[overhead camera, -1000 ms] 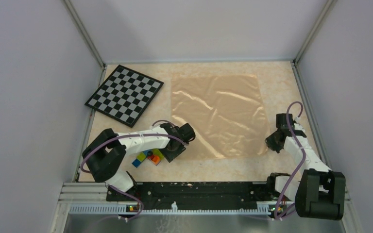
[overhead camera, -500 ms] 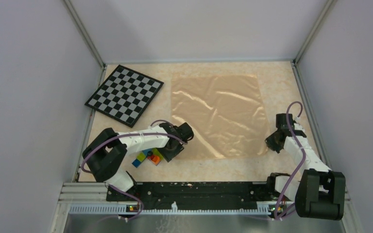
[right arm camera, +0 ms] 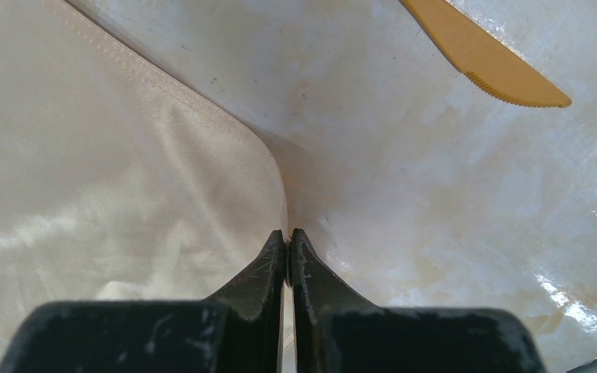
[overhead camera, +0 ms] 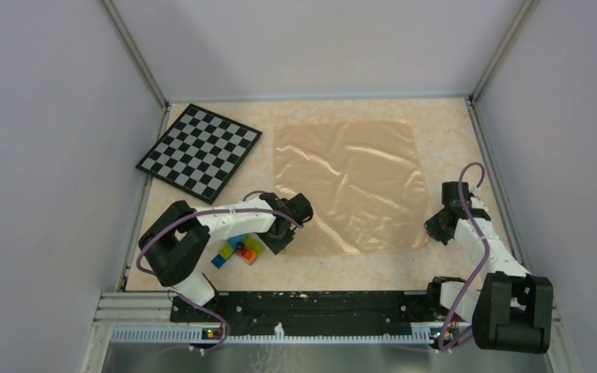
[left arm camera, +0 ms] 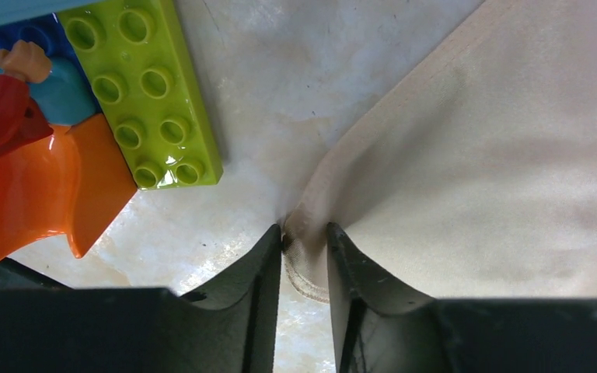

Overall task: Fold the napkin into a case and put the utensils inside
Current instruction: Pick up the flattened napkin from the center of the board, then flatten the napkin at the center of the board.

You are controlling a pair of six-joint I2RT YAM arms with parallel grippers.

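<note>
— Two corners pinched, one per arm. Your left gripper (left arm camera: pixel 305 233) is closed down to a narrow gap, with a corner of the napkin (left arm camera: pixel 474 155) bunched between the fingers (left arm camera: pixel 260 268).
— And the right?
— Your right gripper (right arm camera: pixel 288 237) is squeezed to a hairline slit. The cloth's hem runs straight into it (reads as clamped on the edge).
— Where does the napkin sit on the table (overhead camera: pixel 451 132)?
— Mid-table, spread out as a single wrinkled sheet, no fold in it. From its centre, your left gripper is at 7 o'clock and your right at 5 o'clock, each on a near corner.
— Utensils?
— You get one in view: a knife (right arm camera: pixel 486 58), orange-yellow with a serrated edge. It lies on bare tabletop at 1 o'clock from the right fingertips, apart from the cloth. Only the blade end shows.
— Anything else nearby?
— Toy bricks (left arm camera: pixel 144 93) at 10 o'clock from your left fingertips, near the pinched corner but not touching it. The checkerboard (overhead camera: pixel 200 149) is at 10 o'clock from the napkin, with a strip of table between them.
</note>
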